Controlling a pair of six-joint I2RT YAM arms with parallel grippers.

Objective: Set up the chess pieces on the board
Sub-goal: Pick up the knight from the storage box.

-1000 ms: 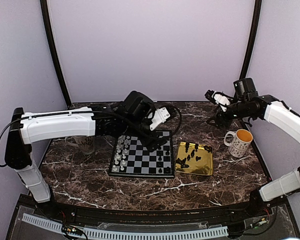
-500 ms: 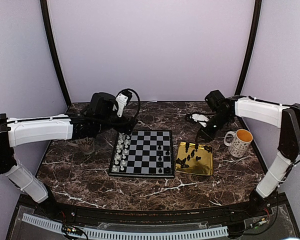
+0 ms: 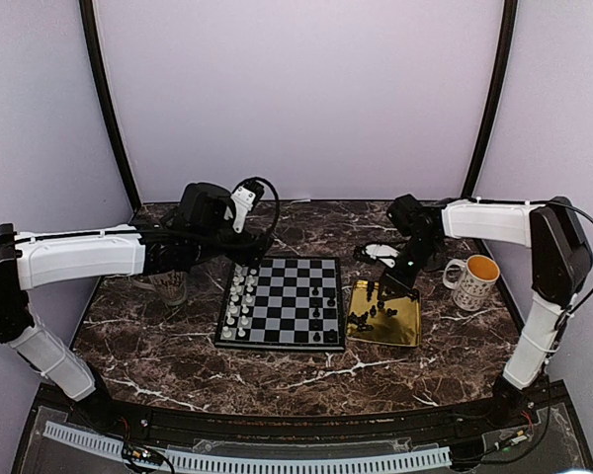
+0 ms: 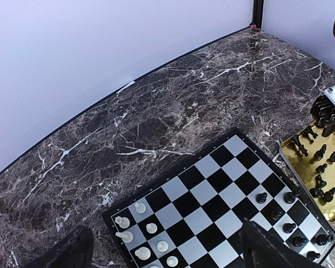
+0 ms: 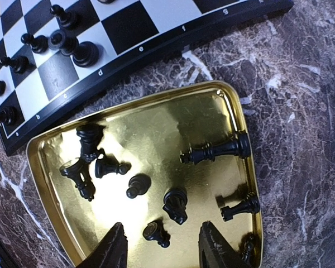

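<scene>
A dark marble table (image 3: pixel 178 336) stands between plain lilac walls (image 3: pixel 296 99); the board (image 3: pixel 287 296) lies at its middle, and a gold tray (image 3: pixel 407 333) lies just beside the board's right edge. The pale pieces (image 3: pixel 239 301) stand in two files along the board's left side, so that half looks done (I cannot count them surely at this size). About seven of the black pieces (image 5: pixel 84 53) stand on the right-hand files, with gaps among them; some nine more are in the tray, several tipped on their sides. I judge the job past half overall, but the black side is under half filled, and every piece in the tray is not yet moved across.

The right claw (image 5: pixel 163 229) hangs low over the tray, jaws partly apart and gripping nothing; one small black piece lies on the gold between the fingers, narrower than the gap, and looks the likely next pick. The left claw (image 4: pixel 166 240) hovers near the board's far left corner, jaws spread wide and empty. A mug (image 3: pixel 471 281) stands right of the tray and a glass (image 3: pixel 168 286) left of the board, both apart from the work.
</scene>
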